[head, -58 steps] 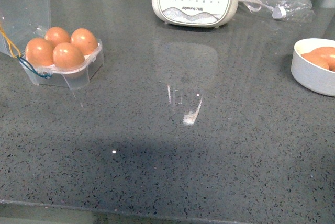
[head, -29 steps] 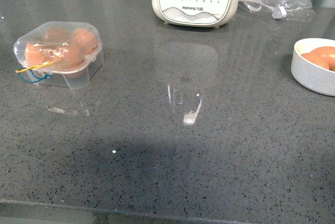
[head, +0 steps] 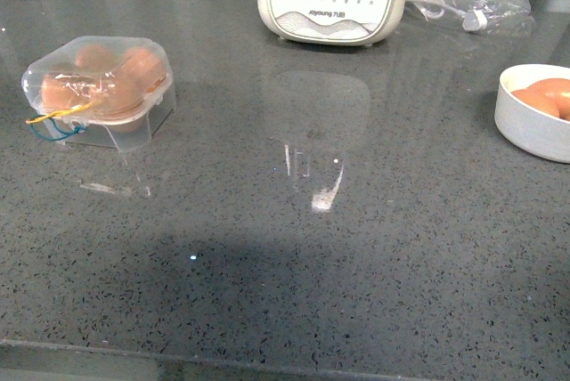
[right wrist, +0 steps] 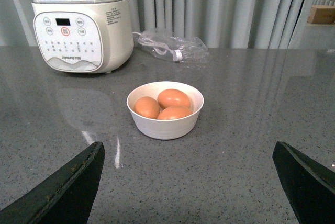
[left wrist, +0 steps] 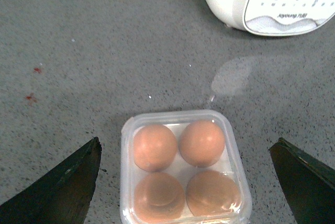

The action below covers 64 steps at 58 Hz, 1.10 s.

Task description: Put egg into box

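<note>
The box (head: 96,87), lid down, seemingly holds four eggs (left wrist: 155,146) on the counter (head: 356,247). The left tool (left wrist: 186,141) gapes above it; the right tool (right wrist: 188,145) gapes, empty, facing the bowl (right wrist: 165,124).

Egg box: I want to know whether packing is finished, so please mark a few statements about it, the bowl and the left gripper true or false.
1. The box holds four eggs. True.
2. Its lid stands open. False: it is shut over the eggs.
3. The bowl holds three eggs. True.
4. The left gripper grips the box. False: it is open, and its fingers are well clear of the box.
</note>
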Motion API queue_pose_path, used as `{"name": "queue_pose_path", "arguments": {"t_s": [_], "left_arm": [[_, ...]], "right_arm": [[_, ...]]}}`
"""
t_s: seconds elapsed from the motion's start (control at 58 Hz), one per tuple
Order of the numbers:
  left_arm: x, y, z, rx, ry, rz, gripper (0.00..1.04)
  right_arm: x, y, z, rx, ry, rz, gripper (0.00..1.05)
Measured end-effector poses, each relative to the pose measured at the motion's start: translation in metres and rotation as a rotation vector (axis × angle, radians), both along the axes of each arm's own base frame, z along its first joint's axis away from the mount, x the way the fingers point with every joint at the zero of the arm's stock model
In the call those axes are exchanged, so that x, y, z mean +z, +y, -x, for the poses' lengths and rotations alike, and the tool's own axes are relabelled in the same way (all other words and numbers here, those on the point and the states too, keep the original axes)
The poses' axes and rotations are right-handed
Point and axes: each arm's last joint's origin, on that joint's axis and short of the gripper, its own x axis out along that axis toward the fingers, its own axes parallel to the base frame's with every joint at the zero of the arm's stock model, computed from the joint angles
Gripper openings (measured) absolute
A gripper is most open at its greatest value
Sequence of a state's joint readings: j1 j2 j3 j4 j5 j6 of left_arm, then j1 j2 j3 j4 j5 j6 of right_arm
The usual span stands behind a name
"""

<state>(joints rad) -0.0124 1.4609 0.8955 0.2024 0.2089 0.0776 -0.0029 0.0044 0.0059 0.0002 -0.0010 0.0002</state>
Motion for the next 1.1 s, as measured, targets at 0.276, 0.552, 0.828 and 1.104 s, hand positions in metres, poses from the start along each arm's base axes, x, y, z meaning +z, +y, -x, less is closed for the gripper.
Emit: {"name": "queue_pose_path", "arguments": {"t_s": [0.276, 0.552, 0.828, 1.104], "left_arm": [[0.019, 0.012, 0.024, 0.056, -0.124, -0.044, 0.98], [0.025, 0.024, 0.056, 0.040, -0.165, -0.071, 0.98], [0.043, 0.023, 0.077, 0.039, -0.244, -0.068, 0.97], [-0.007, 0.010, 0.118, 0.229, -0.352, 0.026, 0.43]], "right_arm": [[0.000, 0.000, 0.000, 0.000, 0.000, 0.000, 0.97], [0.000, 0.000, 0.000, 0.000, 0.000, 0.000, 0.97], [0.000, 0.000, 0.000, 0.000, 0.000, 0.000, 0.97], [0.000, 0.000, 0.000, 0.000, 0.000, 0.000, 0.97]]}}
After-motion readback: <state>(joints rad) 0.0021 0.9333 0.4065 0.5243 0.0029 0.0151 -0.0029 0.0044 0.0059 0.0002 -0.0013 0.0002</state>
